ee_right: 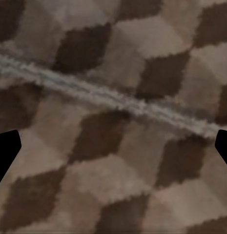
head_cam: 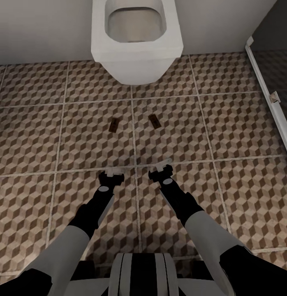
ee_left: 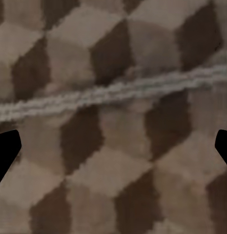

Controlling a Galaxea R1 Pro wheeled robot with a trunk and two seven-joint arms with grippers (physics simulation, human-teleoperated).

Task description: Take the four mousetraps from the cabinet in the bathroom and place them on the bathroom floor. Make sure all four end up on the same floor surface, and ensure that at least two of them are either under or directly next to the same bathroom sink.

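We are looking down at the bathroom floor (head_cam: 242, 123), where two mousetraps lie flat on the cube-patterned tiles: one (head_cam: 114, 124) on the tile left of a grout line, the other (head_cam: 154, 120) just across that line, both a little in front of the white toilet (head_cam: 137, 37). They sit near each other but apart, and both on the same tiled surface, which fits the demand that all traps share one floor. Our left gripper (head_cam: 113, 171) and right gripper (head_cam: 164, 165) hang low over the tiles, short of the traps, fingers spread and carrying nothing; in both wrist views the dark fingertips sit at the far edges with bare tile and grout between them, so both are released. We judge the arms are held low and forward because that is how a trap would be set down gently. The sink and the cabinet are not in front of us, so we cannot judge whether these two traps lie beside a sink; at the toilet, they may yet need moving.
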